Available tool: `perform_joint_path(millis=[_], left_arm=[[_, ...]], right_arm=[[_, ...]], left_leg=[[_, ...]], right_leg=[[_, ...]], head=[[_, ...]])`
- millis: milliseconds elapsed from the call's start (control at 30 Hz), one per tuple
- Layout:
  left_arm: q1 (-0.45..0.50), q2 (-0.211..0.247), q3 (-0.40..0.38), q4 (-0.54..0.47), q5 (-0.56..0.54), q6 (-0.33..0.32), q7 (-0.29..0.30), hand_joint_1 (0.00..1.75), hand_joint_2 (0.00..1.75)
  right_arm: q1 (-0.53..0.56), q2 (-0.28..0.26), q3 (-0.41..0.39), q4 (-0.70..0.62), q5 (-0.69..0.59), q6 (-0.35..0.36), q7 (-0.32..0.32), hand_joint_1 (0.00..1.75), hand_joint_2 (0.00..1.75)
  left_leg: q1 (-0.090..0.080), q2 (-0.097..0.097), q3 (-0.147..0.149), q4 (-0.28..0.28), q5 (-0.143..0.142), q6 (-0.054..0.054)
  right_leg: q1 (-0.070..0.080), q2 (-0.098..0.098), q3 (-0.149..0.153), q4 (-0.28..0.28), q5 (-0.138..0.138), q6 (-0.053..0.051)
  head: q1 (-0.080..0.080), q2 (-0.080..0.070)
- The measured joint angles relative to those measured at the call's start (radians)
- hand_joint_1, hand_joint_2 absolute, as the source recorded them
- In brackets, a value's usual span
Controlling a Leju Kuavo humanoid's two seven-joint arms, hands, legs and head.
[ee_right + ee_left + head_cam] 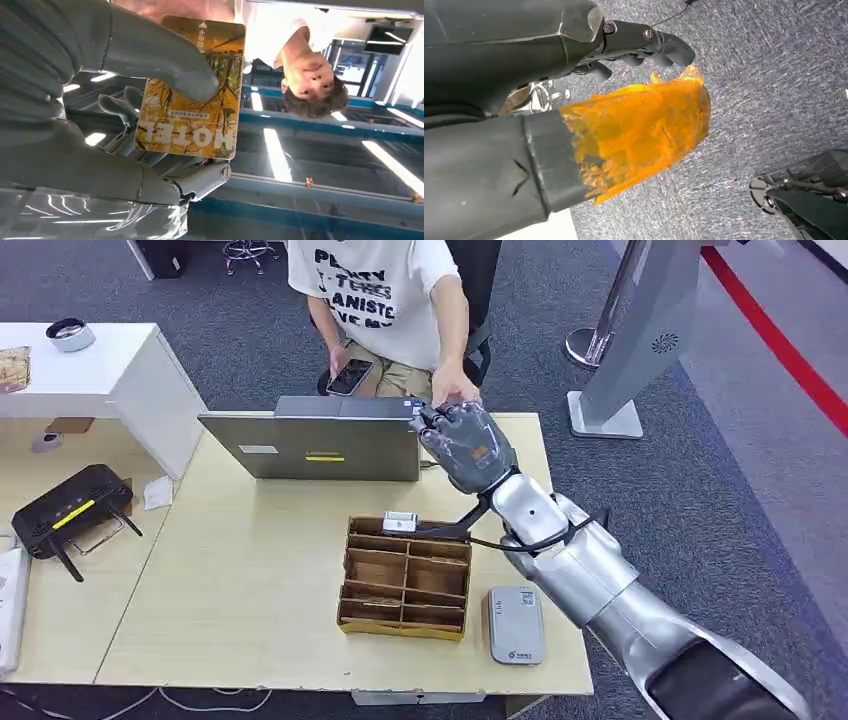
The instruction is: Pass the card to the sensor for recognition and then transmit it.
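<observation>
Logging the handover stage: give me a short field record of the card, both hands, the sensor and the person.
card: hotel card, pinched by right hand
right hand: raised near the table's far edge, by the laptop
person's hand: reaching to the robot's hand
sensor: grey reader on table, near edge, right of cardboard tray
left hand: hanging over carpet, holding nothing
</observation>
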Motion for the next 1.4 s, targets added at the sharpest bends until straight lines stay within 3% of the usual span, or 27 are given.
perform_joint_path(millis=[267, 367, 433, 467, 567, 733, 867, 1067, 1233, 1400], left_arm=[[0.002, 0.000, 0.000, 0.000, 0.013, 0.000, 0.003, 0.00, 0.00], [0.005, 0.000, 0.003, 0.000, 0.038, 0.002, 0.003, 0.00, 0.00], [0.007, 0.000, 0.011, 0.000, 0.059, 0.003, 0.003, 0.00, 0.00], [0.008, 0.000, 0.015, 0.000, 0.064, 0.003, 0.003, 0.00, 0.00], [0.013, 0.000, 0.023, 0.000, 0.072, 0.003, 0.003, 0.00, 0.00], [0.017, 0.000, 0.040, 0.000, 0.088, 0.006, 0.002, 0.00, 0.00], [0.018, 0.000, 0.060, 0.000, 0.101, 0.009, 0.003, 0.00, 0.00], [0.020, 0.000, 0.081, 0.000, 0.115, 0.012, 0.003, 0.00, 0.00], [0.021, 0.000, 0.098, 0.000, 0.137, 0.019, 0.008, 0.00, 0.00], [0.025, -0.001, 0.120, 0.000, 0.153, 0.022, 0.011, 0.00, 0.00]], right_arm=[[0.032, 0.003, -0.008, -0.004, -0.074, 0.002, -0.036, 1.75, 1.75], [0.093, 0.033, -0.041, -0.087, -0.422, 0.140, -0.134, 1.75, 1.75], [0.149, 0.064, -0.063, -0.184, -0.732, 0.317, -0.145, 1.75, 1.75], [0.173, 0.076, -0.066, -0.233, -0.834, 0.364, -0.145, 1.75, 1.75], [0.206, 0.097, -0.080, -0.310, -0.955, 0.436, -0.150, 1.75, 1.75], [0.285, 0.098, -0.119, -0.427, -1.519, 0.636, -0.143, 1.75, 1.75], [0.366, 0.056, -0.175, -0.508, -1.847, 0.692, -0.149, 1.75, 1.75], [0.482, -0.001, -0.274, -0.566, -1.918, 0.688, -0.177, 1.75, 1.75], [0.576, -0.031, -0.345, -0.601, -1.888, 0.666, -0.201, 1.75, 1.75], [0.735, -0.073, -0.453, -0.636, -1.814, 0.679, -0.221, 1.75, 1.75]], left_leg=[[0.000, 0.000, 0.000, 0.000, 0.000, 0.000], [0.000, 0.000, 0.000, 0.000, 0.000, 0.000], [0.000, 0.000, -0.001, 0.000, 0.000, 0.000], [0.000, 0.000, -0.002, 0.000, 0.000, 0.000], [0.000, 0.000, -0.002, 0.000, 0.000, 0.000], [0.000, 0.000, -0.002, 0.000, 0.000, 0.000], [0.000, -0.002, -0.002, 0.000, -0.001, 0.001], [-0.002, 0.000, -0.002, 0.000, -0.002, 0.001], [-0.002, -0.002, -0.001, 0.000, -0.002, 0.001], [-0.001, -0.002, -0.002, 0.000, -0.002, 0.001]], right_leg=[[0.000, 0.000, 0.000, 0.000, 0.000, 0.000], [0.000, 0.000, 0.000, 0.000, 0.000, 0.000], [0.000, 0.000, -0.001, 0.000, -0.001, 0.000], [0.000, 0.000, -0.002, 0.000, -0.001, 0.000], [0.001, 0.000, -0.002, 0.000, -0.001, -0.001], [0.000, 0.000, -0.002, 0.000, -0.001, 0.000], [0.000, -0.001, -0.001, -0.001, -0.001, 0.000], [0.000, -0.001, -0.002, -0.001, -0.001, 0.000], [0.000, -0.002, -0.001, -0.001, -0.001, 0.000], [0.000, -0.002, -0.001, -0.001, -0.002, 0.000]], head=[[0.000, 0.000], [0.000, 0.000], [0.000, 0.000], [0.000, 0.000], [0.000, 0.000], [0.000, 0.000], [0.000, 0.000], [0.000, 0.000], [0.000, 0.000], [0.000, 0.000]])
